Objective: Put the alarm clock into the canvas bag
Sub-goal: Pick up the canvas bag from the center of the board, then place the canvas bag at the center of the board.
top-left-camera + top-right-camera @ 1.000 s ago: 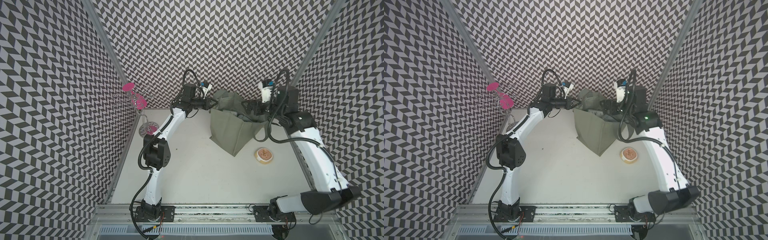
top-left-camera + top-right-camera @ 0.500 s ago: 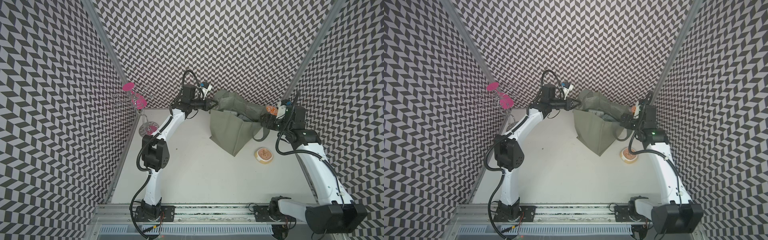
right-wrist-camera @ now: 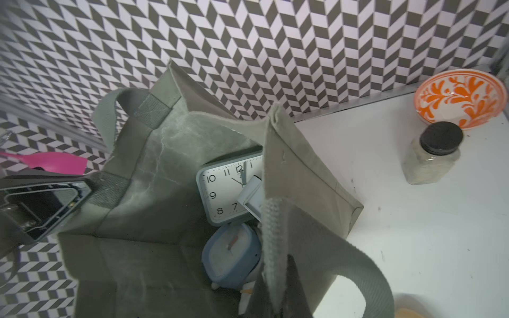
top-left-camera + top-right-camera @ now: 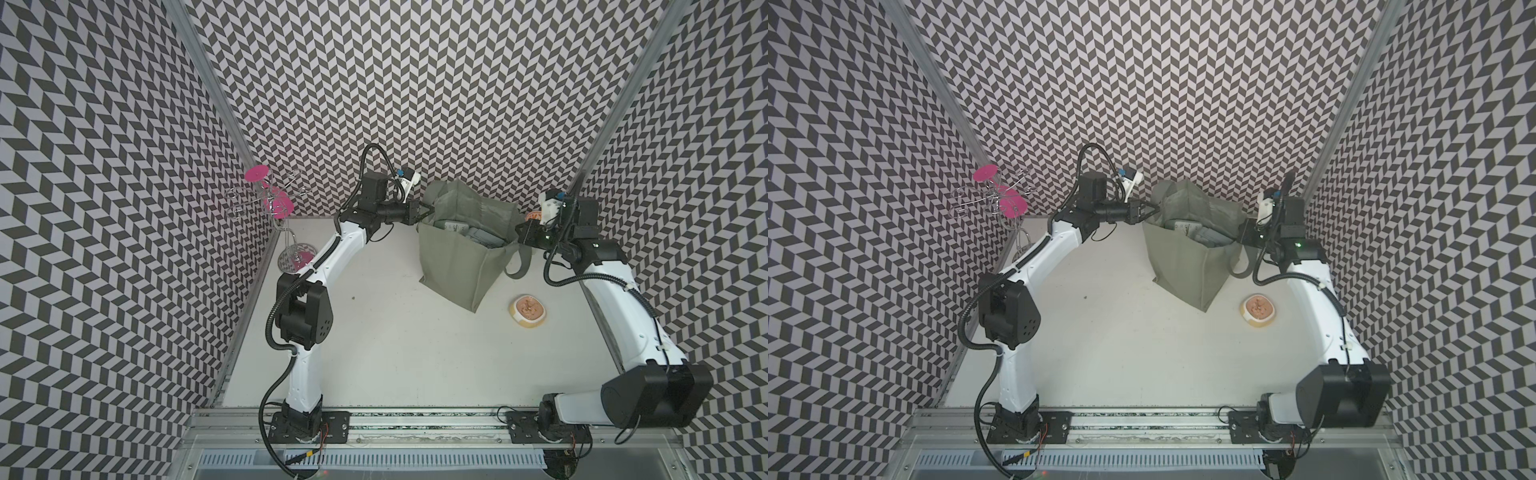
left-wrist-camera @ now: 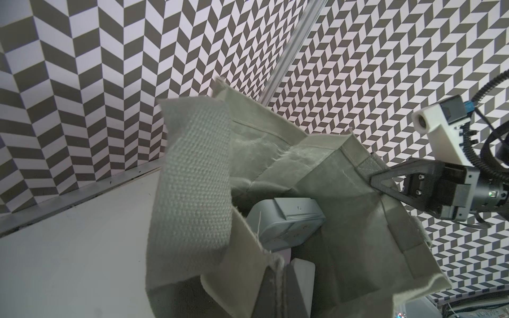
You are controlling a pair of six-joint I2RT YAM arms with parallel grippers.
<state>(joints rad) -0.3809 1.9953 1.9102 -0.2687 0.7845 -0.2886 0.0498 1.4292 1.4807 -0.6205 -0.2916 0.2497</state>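
**A:** While scanning from above, start with the white table (image 4: 395, 357), boxed in by chevron-patterned walls.

**B:** Next in size?

**A:** On to the canvas bag (image 4: 461, 266): grey-green, standing upright toward the back of the table, mouth stretched open, one loop handle drooping down the side facing the right arm.

**B:** Anything else tall?

**A:** Note the wire stand (image 4: 276, 203) with pink discs, at the table's edge beside the left arm, well apart from the bag.

**B:** Back to the bag: stretched by what?

**A:** By both claws, from opposite sides. See the left gripper (image 4: 427, 208) clamped tight on the rim at a handle strap's root. See the right gripper (image 5: 373, 180) likewise closed, pinching the opposite rim beside the other strap.

**B:** And the task's thing?

**A:** Find the alarm clock (image 3: 228, 190) already inside the bag: square, pale frame, white dial with black numerals, dial turned toward the mouth, one edge hidden behind the bag's wall. Free of both claws.

**B:** Alone in there?

**A:** No. Spot a smaller blue clock (image 3: 231, 256) just beside it, also inside.

**B:** Smaller bits outside?

**A:** Pick out a cream bowl (image 4: 515, 318) of brownish stuff on the table near the bag's front corner, not touching. Then an orange-patterned bowl (image 3: 462, 96) against the back wall. Lastly, just beside that, a little jar (image 3: 432, 154) with a black lid.
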